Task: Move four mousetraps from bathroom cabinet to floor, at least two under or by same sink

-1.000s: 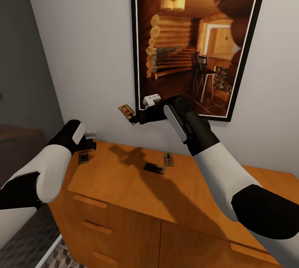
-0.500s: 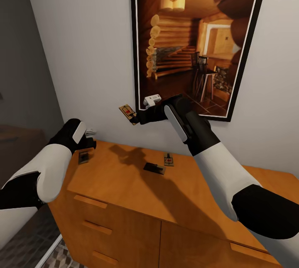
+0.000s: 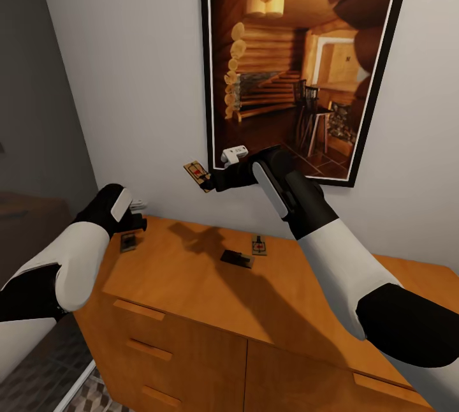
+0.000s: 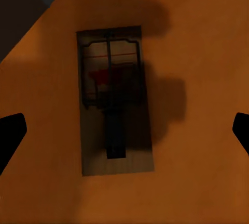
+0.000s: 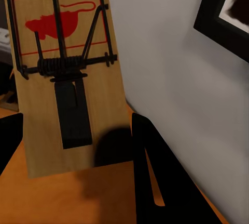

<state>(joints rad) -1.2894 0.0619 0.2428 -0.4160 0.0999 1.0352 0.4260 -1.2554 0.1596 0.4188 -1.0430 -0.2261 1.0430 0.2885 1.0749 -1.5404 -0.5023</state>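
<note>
My right gripper is shut on one tan mousetrap, held in the air close to the wall above the orange-brown cabinet. In the right wrist view that mousetrap stands upright between the dark fingers, red mouse mark facing the camera. My left gripper hovers open over a second mousetrap at the cabinet top's left corner. The left wrist view has this mousetrap lying flat midway between the spread fingertips, untouched. Two more mousetraps lie mid-top.
A large black-framed picture of a log interior hangs on the grey wall just behind my right gripper. The cabinet front has drawers with slim handles. A strip of patterned bathroom floor shows left of the cabinet.
</note>
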